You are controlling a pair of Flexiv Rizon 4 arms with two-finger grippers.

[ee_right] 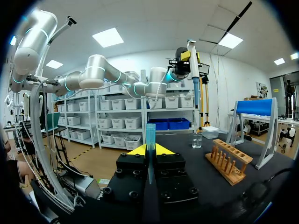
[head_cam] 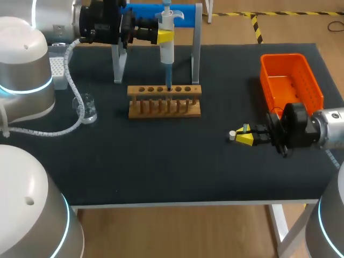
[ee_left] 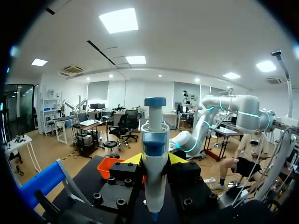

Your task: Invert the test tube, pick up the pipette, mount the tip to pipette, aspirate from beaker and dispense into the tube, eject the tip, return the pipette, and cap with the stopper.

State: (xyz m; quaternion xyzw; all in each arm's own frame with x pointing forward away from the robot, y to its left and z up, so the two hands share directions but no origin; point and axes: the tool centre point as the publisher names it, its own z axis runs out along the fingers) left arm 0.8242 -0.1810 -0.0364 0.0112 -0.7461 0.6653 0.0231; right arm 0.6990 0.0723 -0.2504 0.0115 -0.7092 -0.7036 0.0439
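My left gripper (head_cam: 165, 36) (ee_left: 154, 161) is shut on the white pipette (head_cam: 167, 45) (ee_left: 154, 154) and holds it upright. The pipette's blue lower end hangs well above the wooden tube rack (head_cam: 164, 100). Seen from the right wrist, the pipette (ee_right: 192, 58) stands high above the rack (ee_right: 228, 161). My right gripper (head_cam: 244, 137) (ee_right: 150, 151) is low over the table's right part, shut on a clear bluish test tube (ee_right: 150, 137). A small white stopper (head_cam: 232, 135) stands on the table. The glass beaker (head_cam: 87, 110) (ee_right: 197, 140) stands left of the rack.
An orange basket (head_cam: 290, 80) sits at the table's back right, behind my right arm. The blue pipette stand (head_cam: 156, 13) (ee_right: 259, 107) rises behind the rack. A white tip box (head_cam: 57, 70) (ee_right: 209, 132) is at the back left. A white cable loops past the beaker.
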